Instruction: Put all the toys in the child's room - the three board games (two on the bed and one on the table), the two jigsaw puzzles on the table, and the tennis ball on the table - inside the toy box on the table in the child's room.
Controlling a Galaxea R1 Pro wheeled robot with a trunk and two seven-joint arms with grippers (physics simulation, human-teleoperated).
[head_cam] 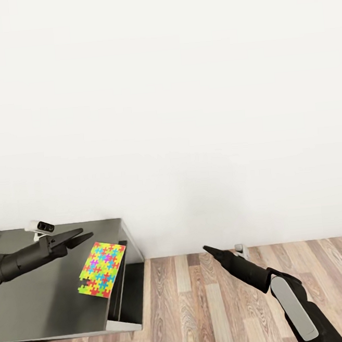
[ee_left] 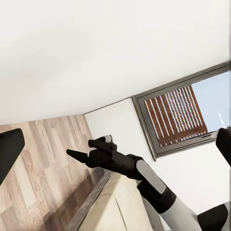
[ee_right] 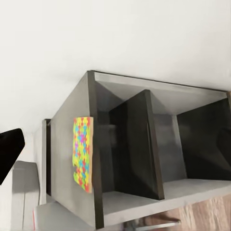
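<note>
Desk end and one jigsaw puzzle in front of me, both arms in the air.

The dark grey desk [head_cam: 42, 303] fills my lower left; the jigsaw puzzle [head_cam: 101, 269], a flat panel of red, yellow, green, blue and pink interlocking pieces, lies at its right edge. My left gripper [head_cam: 81, 236] hovers above the desk, jaws slightly parted, empty. My right gripper [head_cam: 208, 250] hangs over the wood floor [head_cam: 204, 303], closed to a point, holding nothing.

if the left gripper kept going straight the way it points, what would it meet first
Probably nothing close. The left gripper points right, above the dark grey table, apparently passing over the bright multicoloured jigsaw puzzle panel toward open floor; depth is unclear.
</note>
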